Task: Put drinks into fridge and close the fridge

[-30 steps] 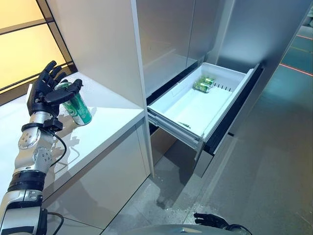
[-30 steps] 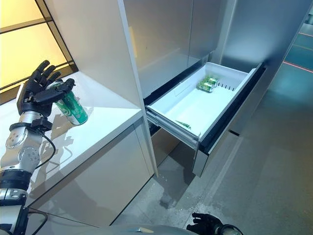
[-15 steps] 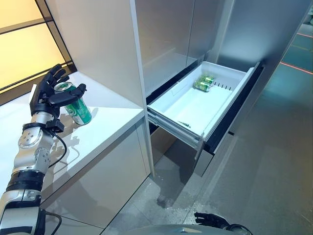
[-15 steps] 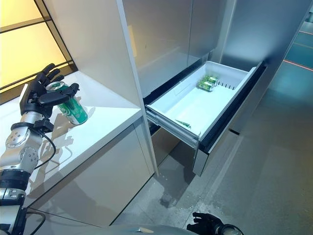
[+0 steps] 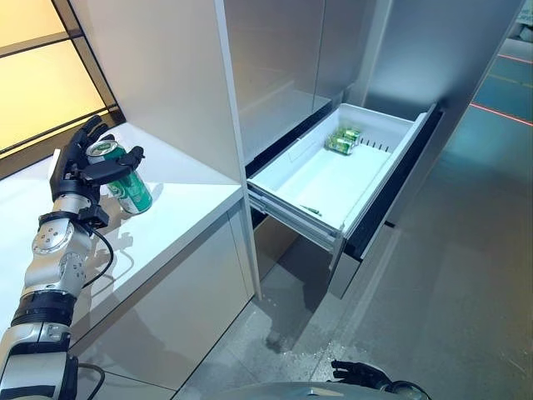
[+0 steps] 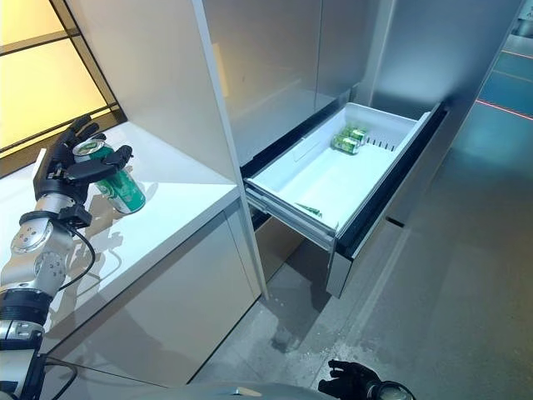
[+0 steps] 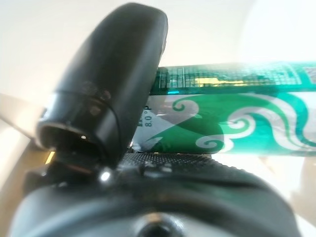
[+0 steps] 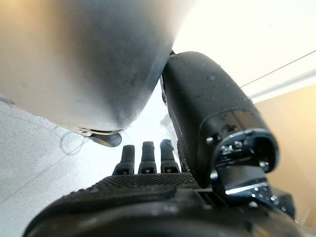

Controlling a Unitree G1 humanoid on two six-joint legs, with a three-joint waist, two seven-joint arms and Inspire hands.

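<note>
A green can (image 5: 127, 182) stands on the white counter (image 5: 179, 204) at the left. My left hand (image 5: 83, 162) is round it, fingers behind it and the thumb across its front. In the left wrist view the can (image 7: 247, 116) lies against the palm under the thumb (image 7: 116, 74). The fridge's white drawer (image 5: 391, 167) is pulled open at the right, with green cans (image 5: 343, 140) lying at its back. My right hand (image 5: 358, 373) hangs low over the floor, fingers (image 8: 143, 158) relaxed and empty.
A tall grey cabinet side (image 5: 166, 75) rises between the counter and the fridge front (image 5: 283, 58). The drawer's dark front (image 5: 400, 183) juts out over the grey floor (image 5: 450, 292). A window (image 5: 42, 92) runs behind the counter.
My left hand has moved a little lower round the can, still open. The view has shifted slightly. The drawer has not moved.
</note>
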